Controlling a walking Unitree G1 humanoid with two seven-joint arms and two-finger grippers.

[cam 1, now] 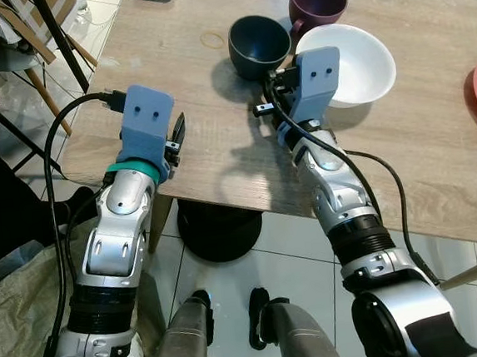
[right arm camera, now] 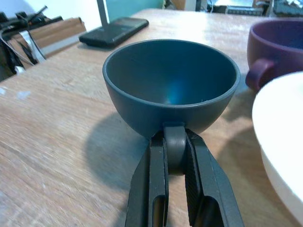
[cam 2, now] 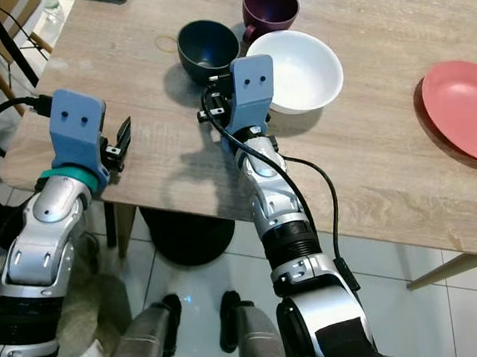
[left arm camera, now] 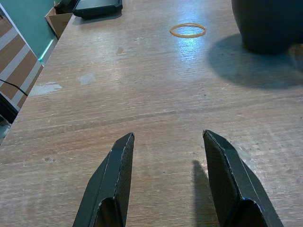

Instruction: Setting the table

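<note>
No legible text or labels, seemingly.

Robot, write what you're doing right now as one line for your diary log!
step: grasp cup | right gripper: shut on dark cup handle | left gripper: open, over table | cup: standing on table

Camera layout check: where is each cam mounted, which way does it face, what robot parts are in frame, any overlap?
Left eye, right eye: head stereo pair, looking down at the wooden table, both silver arms and legs in frame.
Left wrist: along the open left gripper, over bare wood toward a rubber band.
Right wrist: along the right gripper, shut on the dark blue cup handle.
Shared: cup, purple mug, white bowl.
</note>
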